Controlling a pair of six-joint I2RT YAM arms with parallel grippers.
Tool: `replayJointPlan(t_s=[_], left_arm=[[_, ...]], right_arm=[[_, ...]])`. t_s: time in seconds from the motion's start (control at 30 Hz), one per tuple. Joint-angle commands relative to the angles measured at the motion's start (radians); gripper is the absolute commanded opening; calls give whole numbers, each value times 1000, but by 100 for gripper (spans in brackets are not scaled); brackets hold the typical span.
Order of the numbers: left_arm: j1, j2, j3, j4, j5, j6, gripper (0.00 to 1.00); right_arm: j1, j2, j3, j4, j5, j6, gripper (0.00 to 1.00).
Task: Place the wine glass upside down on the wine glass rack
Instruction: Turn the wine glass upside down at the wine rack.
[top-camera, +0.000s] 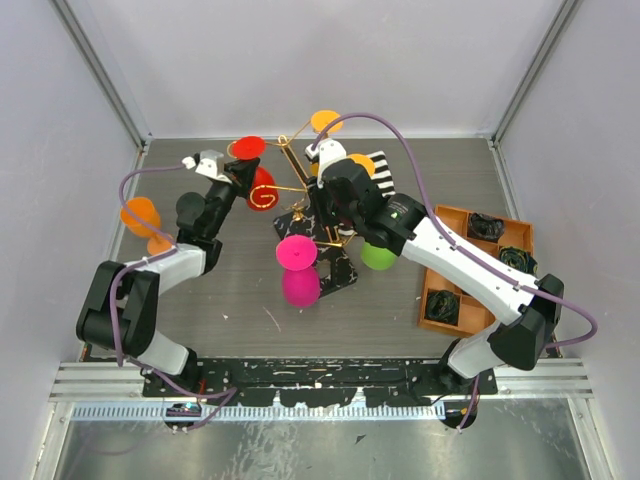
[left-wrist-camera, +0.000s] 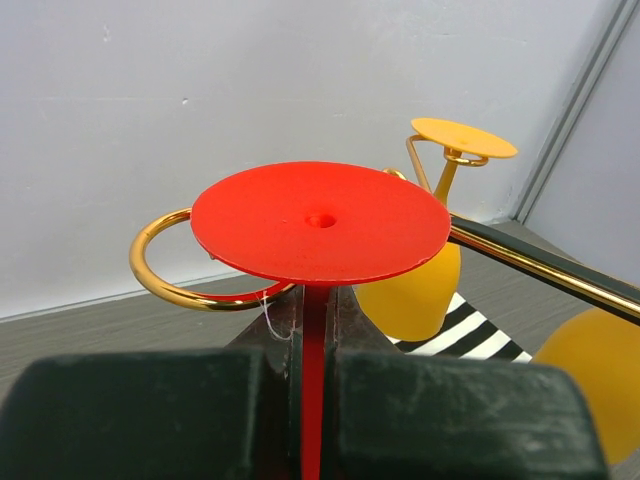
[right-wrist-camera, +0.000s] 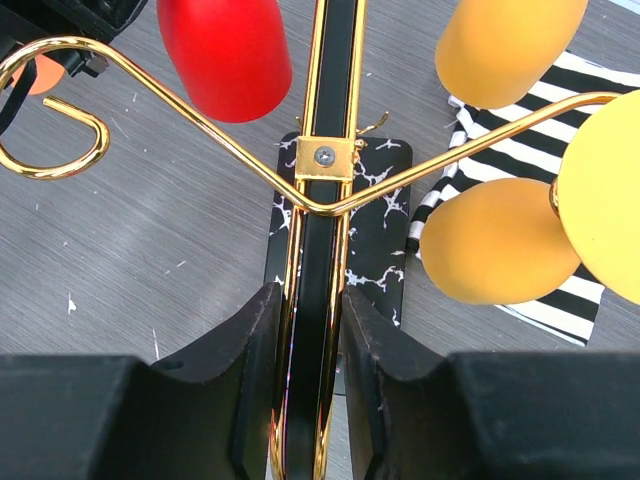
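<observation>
The red wine glass (top-camera: 262, 188) hangs upside down, foot (left-wrist-camera: 320, 222) uppermost. My left gripper (left-wrist-camera: 315, 310) is shut on its stem (left-wrist-camera: 313, 380), left of the rack in the top view (top-camera: 243, 176). The foot sits over a gold scroll ring (left-wrist-camera: 185, 285) of the wine glass rack (top-camera: 296, 185); whether they touch is unclear. My right gripper (right-wrist-camera: 312, 300) is shut on the rack's black-and-gold post (right-wrist-camera: 322, 200), above the marbled black base (right-wrist-camera: 385, 230). The red bowl (right-wrist-camera: 225, 50) shows at upper left in the right wrist view.
Orange glasses (right-wrist-camera: 500, 240) (left-wrist-camera: 415, 295) hang upside down on the rack's far arms, a magenta one (top-camera: 298, 270) and a green one (top-camera: 377, 257) on the near arms. A striped cloth (right-wrist-camera: 570, 300) lies behind. Another orange glass (top-camera: 142, 218) lies at left. A brown compartment tray (top-camera: 455, 215) stands at right.
</observation>
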Motion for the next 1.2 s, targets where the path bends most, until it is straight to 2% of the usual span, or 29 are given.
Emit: replayJointPlan(t_s=[0.0,0.27,0.43,0.83,1.17], left_arm=[[13,14,32,22,-99,49,0],[12,40,30,49,-122,51,0],[13,61,13,142,-123,56,0],[15,55,-2,149,-229,111,0],[15,7,-58,160,-263,107,0]], right_arm=[[-10,7,-6,32,6,-26,31],[-14,8,-10,32,9,-26,31],[-18,14,-11,32,9,-27,30],[-21,30,-12,34,-4,-26,29],[-22,28,-14,36,-5,-25,28]])
